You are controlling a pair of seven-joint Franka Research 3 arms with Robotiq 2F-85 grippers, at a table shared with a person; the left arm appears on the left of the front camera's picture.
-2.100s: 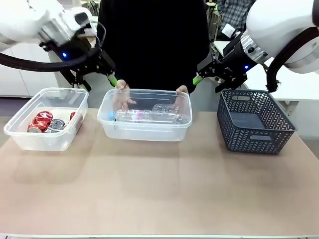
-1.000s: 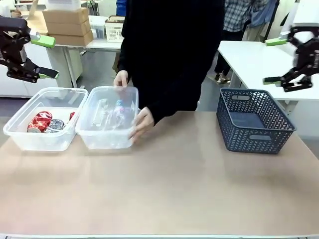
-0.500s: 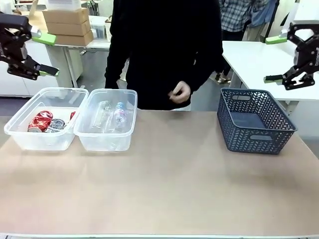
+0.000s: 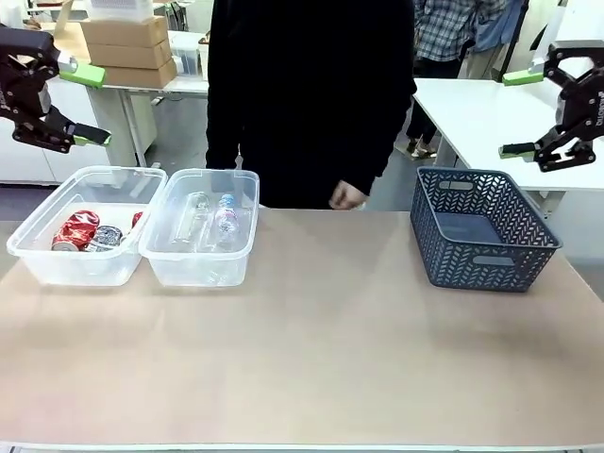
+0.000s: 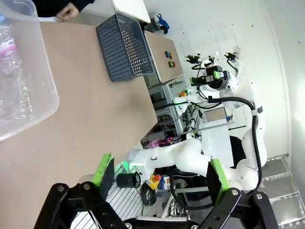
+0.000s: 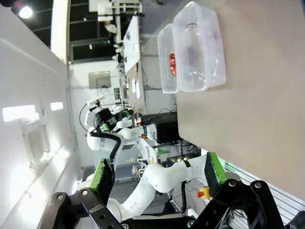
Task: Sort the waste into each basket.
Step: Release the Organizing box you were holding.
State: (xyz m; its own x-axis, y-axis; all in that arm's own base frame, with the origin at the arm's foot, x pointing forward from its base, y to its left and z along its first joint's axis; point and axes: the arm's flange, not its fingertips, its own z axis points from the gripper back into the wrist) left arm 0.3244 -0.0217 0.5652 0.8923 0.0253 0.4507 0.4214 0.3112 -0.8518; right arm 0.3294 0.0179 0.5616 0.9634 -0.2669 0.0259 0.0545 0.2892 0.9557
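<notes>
- Not much has changed from half a second back: the person's hand (image 4: 347, 197) has dropped a bit lower and now sits right at the far table edge, next to their dark top
- A second ago that same hand was on the tub with the bottles (image 4: 200, 239), sliding it over; now it's let go, and the tub sits touching the tub with the cans (image 4: 85, 238) on the left half of the table (image 4: 311, 359)
- The two tubs haven't budged since half a second ago, and both arms are parked about where they were
- Left gripper (image 4: 83, 106) is up high at the left edge, above and a little behind the can tub, fingers spread wide with nothing between them
- Right gripper (image 4: 518, 113) is up high at the right edge, above the far right end of the dark grey basket (image 4: 481, 231), fingers also spread wide and holding nothing
- Crushed red and silver cans (image 4: 87, 231) lie in the left tub, toward its left side
- Clear bottles (image 4: 212, 219) lie in the right tub, lengthwise, one with a blue cap
- So all the waste is down in the tubs, well below the left gripper and well away across the table from the right one
- Left wrist view catches a corner of the bottle tub (image 5: 24, 71) and the grey basket (image 5: 125, 46) farther along the table
- Right wrist view shows both tubs side by side, well apart from its own green pads (image 6: 102, 173)
</notes>
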